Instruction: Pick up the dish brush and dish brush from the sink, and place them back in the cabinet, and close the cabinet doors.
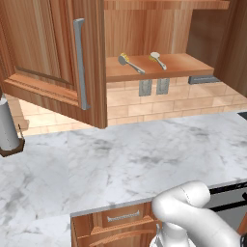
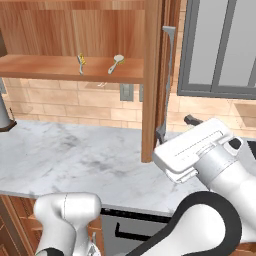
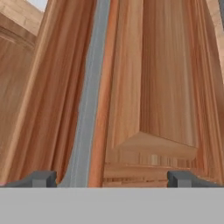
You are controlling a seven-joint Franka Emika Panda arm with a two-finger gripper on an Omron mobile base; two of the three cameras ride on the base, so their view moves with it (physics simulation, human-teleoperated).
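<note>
A tiled tan brick wall is standing behind a white marble tabletop (image 1: pixel 120 159) with grey veins. Above it the reddish-brown wooden cabinet (image 1: pixel 159 29) is hanging with both panelled doors open. The left door (image 1: pixel 53 58) is carrying a long straight silver bar handle (image 1: pixel 81 62), and in the right base view the right door (image 2: pixel 159 75) is showing edge-on with its own silver handle (image 2: pixel 169 75).

Both brushes are lying on the smooth wooden shelf (image 1: pixel 183 65) inside the cabinet, near each other but apart. One dish brush (image 1: pixel 129 62) is having a yellowish head and a thin grey-looking handle; the other brush (image 1: pixel 157 60) is having a round pale head.

The hand (image 3: pixel 112 178) is released, its two dark finger tips (image 3: pixel 41 178) standing wide apart. In the hand view it is facing the panelled wood of the right door, close to the flat silver handle, and holding nothing. A grey cylinder on a dark wooden base (image 1: pixel 8 130) is standing at the left edge of the tabletop.
</note>
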